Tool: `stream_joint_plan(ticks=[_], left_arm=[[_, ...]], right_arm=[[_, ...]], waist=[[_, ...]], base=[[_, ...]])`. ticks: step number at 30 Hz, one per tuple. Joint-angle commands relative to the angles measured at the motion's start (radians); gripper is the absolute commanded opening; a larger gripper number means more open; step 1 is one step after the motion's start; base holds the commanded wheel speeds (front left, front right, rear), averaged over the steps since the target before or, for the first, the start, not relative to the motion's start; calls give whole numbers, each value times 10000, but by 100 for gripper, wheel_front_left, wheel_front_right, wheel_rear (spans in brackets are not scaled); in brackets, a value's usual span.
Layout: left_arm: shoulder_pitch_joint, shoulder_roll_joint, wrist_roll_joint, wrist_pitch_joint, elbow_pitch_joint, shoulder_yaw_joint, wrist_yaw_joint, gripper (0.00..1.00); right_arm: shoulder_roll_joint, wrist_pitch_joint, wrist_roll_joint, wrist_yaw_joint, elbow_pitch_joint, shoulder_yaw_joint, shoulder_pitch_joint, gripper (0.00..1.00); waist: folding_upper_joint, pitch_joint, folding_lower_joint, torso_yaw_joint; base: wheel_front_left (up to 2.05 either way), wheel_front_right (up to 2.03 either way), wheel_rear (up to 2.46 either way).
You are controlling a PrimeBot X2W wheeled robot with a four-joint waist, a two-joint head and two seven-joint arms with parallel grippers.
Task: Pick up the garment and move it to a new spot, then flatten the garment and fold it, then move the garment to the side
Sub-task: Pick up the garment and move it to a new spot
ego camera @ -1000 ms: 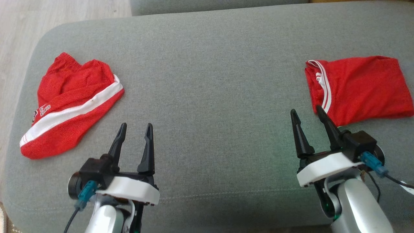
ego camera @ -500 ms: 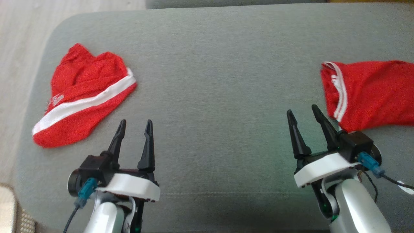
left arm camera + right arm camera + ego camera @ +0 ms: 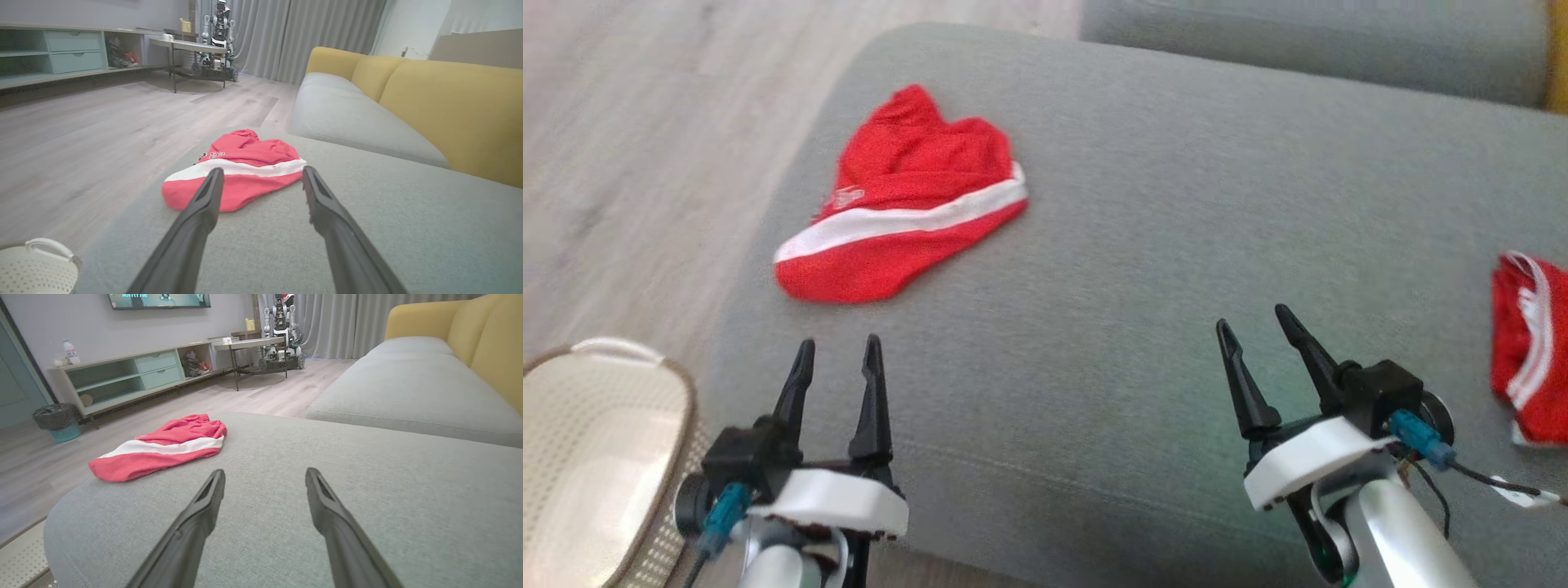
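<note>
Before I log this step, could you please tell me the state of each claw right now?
Left claw: open, holding nothing.
Right claw: open, holding nothing.

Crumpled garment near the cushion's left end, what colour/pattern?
Red garment with one broad white stripe; clearest in the head view.

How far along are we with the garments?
Looks done: one red garment lies folded on the cushion, far right. In hand: nothing; left gripper and right gripper are open, empty. Left: the crumpled striped garment ahead of the left gripper, untouched, needs picking up, flattening, folding, moving aside.
</note>
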Motion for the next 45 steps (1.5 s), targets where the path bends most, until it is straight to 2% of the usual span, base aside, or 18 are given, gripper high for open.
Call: stream_joint_plan(ticks=[1,9,21,25,29,35,39,45], left_arm=[[-242,55,50,-53,-372,355,55,100],[-35,55,30,-53,-484,448,108,100],[-174,55,-50,-53,-605,972,129,100],[-601,55,-21,-53,-516,1427,-96,100],[-1350,82,170,-53,-173,1922,-576,100],[-3188,598,205,-53,1580,2496,-1348,100],[-4700,1135,38,135,3409,2609,-1651,100],[-6742,1823,-341,972,5913,2606,-1999,100]], right_arm=[[97,-93,86,-2,-263,241,-146,100],[97,-93,133,-2,-199,334,-44,100],[97,-93,40,-2,-218,327,-64,100],[97,-93,-123,-2,-308,245,-236,100],[97,-87,-442,-2,-461,84,-455,100],[82,204,-1007,-2,-1126,-127,-838,100],[37,457,-1253,-2,-1688,-219,-1046,100],[-1,738,-1464,-2,-2359,-216,-1273,100]], waist=[[-1,-257,0,476],[-1,-305,0,825],[-1,-23,0,544],[-1,386,0,343],[-1,997,0,153],[-1,2127,0,-137],[-1,2784,0,-371],[-1,3444,0,-766]], base=[[0,0,0],[0,0,0],[0,0,0],[0,0,0],[0,0,0],[0,0,0],[0,0,0],[0,0,0]])
